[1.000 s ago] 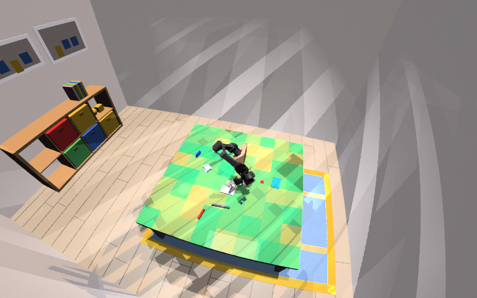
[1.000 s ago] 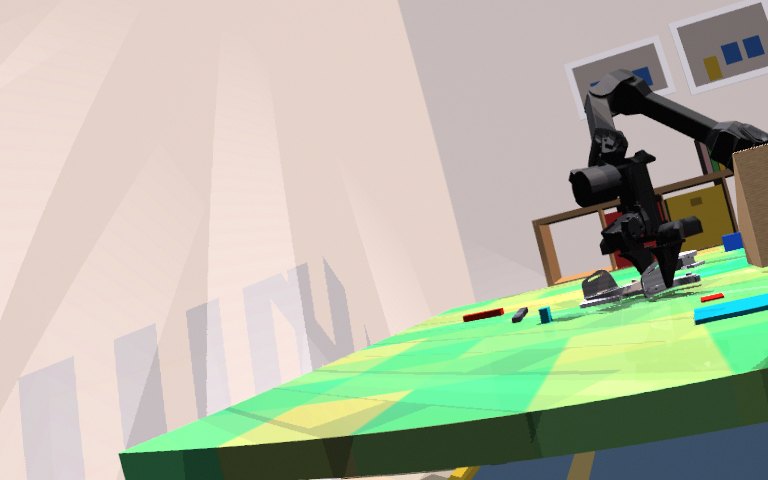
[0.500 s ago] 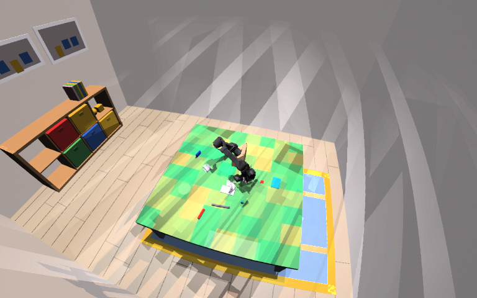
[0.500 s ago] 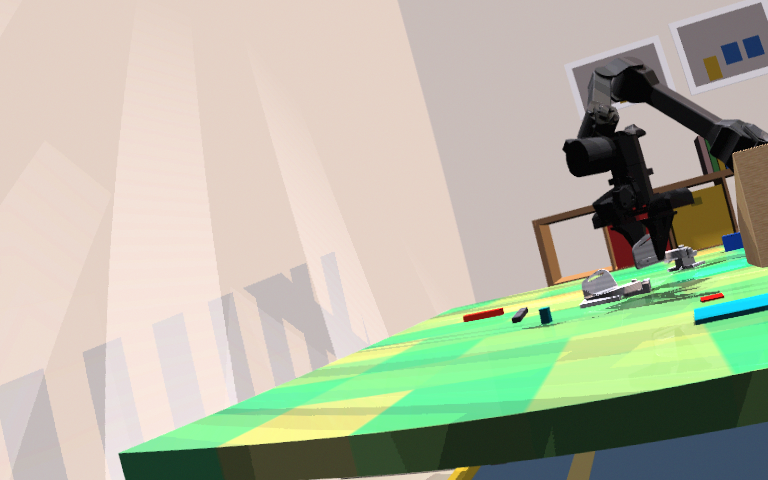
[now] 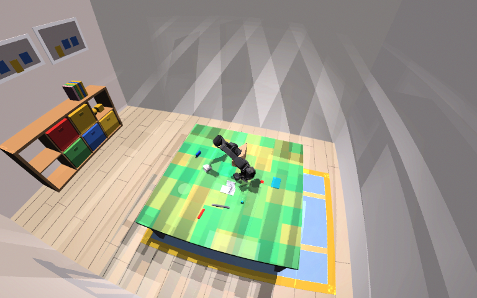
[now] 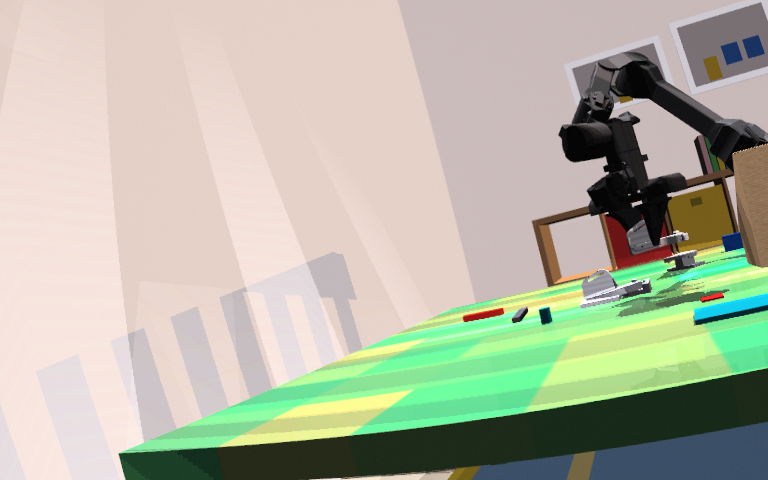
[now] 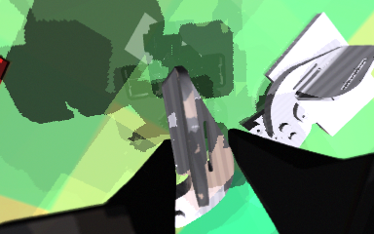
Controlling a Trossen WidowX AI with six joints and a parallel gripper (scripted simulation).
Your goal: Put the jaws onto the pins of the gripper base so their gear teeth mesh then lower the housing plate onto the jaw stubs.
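Observation:
My gripper [image 6: 644,235] [image 7: 200,140] is shut on a grey-white jaw [image 6: 637,241] [image 7: 190,122], held above the table with its pointed end toward the top of the wrist view. My hand hides it in the top view. The white gripper base [image 5: 225,190] [image 7: 341,114] lies on the table beside and below the held jaw. The other jaw [image 6: 599,283] [image 7: 333,73] lies over the base, its round, holed end toward my gripper; whether it is seated on a pin cannot be told. A small white piece [image 5: 207,167] [image 6: 682,259], probably the housing plate, is farther off.
Around are a blue block [image 5: 197,153] [image 6: 731,242], red bar [image 5: 200,213] [image 6: 483,315], dark bar [image 5: 220,206] [image 6: 519,314], teal cylinder [image 5: 241,202] [image 6: 545,315], small red block [image 5: 261,181] [image 6: 711,297] and cyan slab [image 5: 276,182] [image 6: 736,308].

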